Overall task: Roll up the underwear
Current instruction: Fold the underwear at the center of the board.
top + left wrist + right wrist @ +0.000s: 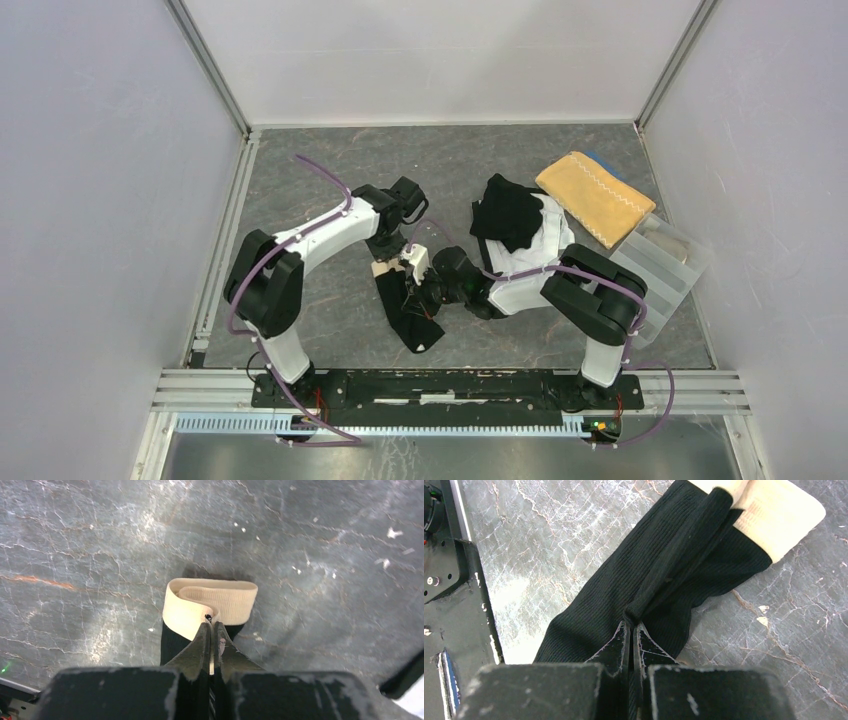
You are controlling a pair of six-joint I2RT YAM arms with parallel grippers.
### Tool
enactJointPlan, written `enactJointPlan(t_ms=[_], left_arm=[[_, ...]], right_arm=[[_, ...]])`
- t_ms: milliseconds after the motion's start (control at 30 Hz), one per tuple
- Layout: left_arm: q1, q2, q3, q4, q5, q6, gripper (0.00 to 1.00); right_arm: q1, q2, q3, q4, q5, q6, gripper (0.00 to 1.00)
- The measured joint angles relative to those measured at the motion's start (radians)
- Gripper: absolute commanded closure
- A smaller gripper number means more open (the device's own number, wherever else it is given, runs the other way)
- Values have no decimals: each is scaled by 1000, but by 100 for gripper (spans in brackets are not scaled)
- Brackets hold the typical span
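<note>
A black ribbed underwear point(408, 312) with a beige waistband point(383, 268) lies stretched out on the grey table between the two arms. My left gripper point(211, 622) is shut on the folded beige waistband point(220, 597), pinching its near edge. My right gripper point(630, 625) is shut on a raised ridge of the black underwear point(614, 590), which runs up to the waistband point(779, 515). From above, the left gripper point(392, 262) and right gripper point(425, 292) sit close together over this garment.
A pile of more underwear, black point(505, 210) on white point(548, 240), lies at the right arm's far side. Beyond it sit a mustard-yellow towel point(595, 195) and a clear divided tray point(660, 265). White walls close the table's sides and back.
</note>
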Motion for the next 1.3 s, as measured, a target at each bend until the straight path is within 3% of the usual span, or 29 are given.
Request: enactJointPlan(t_ms=[267,733,1033,1300], left_arm=[[-29,-23,-10,14,8,0,98],[-51,83,-39,137,26,0,98],[-57,86,-74,188,18,-1,98],[-66,73,-112,226,3,-2,98]], right_arm=[[1,0,0,0,7,2,100],[1,0,-2,1,10,5,100],[9,-53,-41,-22,23,-1,70],[15,-193,-111,-142,84,-8,68]])
